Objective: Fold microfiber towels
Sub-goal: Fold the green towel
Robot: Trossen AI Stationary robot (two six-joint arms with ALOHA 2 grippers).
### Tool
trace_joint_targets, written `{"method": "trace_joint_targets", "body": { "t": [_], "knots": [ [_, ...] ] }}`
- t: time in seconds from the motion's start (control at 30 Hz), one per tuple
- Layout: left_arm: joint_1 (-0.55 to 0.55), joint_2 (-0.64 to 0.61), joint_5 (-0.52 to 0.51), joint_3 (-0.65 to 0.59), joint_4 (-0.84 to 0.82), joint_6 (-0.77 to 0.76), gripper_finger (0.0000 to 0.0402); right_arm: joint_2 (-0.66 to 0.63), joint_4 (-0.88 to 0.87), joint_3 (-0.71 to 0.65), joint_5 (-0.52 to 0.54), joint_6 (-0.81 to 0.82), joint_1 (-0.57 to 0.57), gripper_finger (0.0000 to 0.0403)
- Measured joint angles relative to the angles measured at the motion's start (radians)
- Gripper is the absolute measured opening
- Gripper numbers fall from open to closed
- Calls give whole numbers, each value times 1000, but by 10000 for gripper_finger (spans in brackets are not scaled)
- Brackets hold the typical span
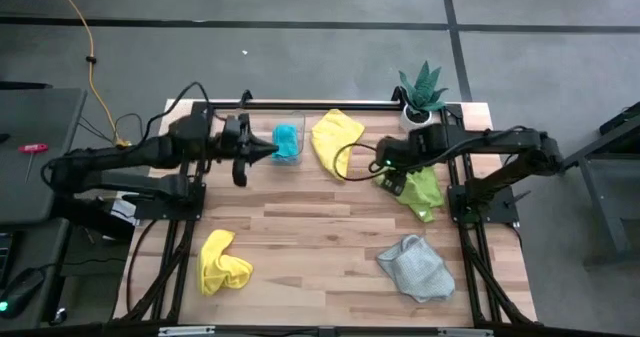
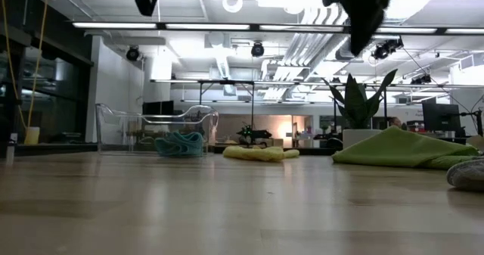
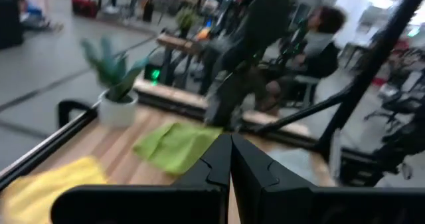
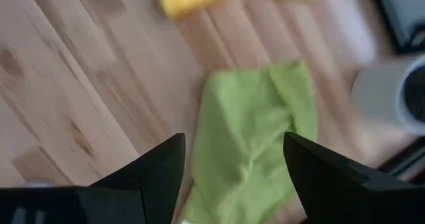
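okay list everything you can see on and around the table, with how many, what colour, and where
yellow towels: two, yellow, one at the far middle, one crumpled at the near left corner
teal towel: one, teal-blue, inside the clear tray
lime towel: one, lime green, right side, under the right gripper
grey towel: one, light grey, near right
clear tray: one, transparent, far edge
potted plant: one, green in a white pot, far right corner
left gripper: shut, raised by the tray
right gripper: open, above the lime towel

potted plant (image 1: 422, 94), clear tray (image 1: 290, 122), perhaps plastic
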Motion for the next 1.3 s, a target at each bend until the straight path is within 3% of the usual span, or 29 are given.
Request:
{"method": "trace_joint_targets", "body": {
  "t": [0.23, 0.43, 0.63, 0.83, 1.03, 1.17, 1.3],
  "knots": [
    [-169, 12, -182, -15, 47, -21, 0, -182, 42, -357, -28, 325, -89, 247],
    [-180, 15, -185, -15, 128, -71, 0, -229, 105, -528, -97, 602, -159, 247],
    [-179, 16, -186, -15, 143, -72, 0, -215, 267, -682, -160, 733, -171, 247],
    [-179, 15, -185, -15, 142, -89, 0, -202, 624, -806, -206, 887, -154, 247],
    [-178, 15, -149, -15, 142, -106, 0, -106, 965, -805, -233, 905, -81, 247],
    [-179, 15, -148, -14, 141, -106, 0, -6, 988, -708, -280, 842, 0, 247],
    [-178, 15, -148, -14, 141, -105, 0, 66, 897, -585, -366, 717, 99, 247]
  ]
}}
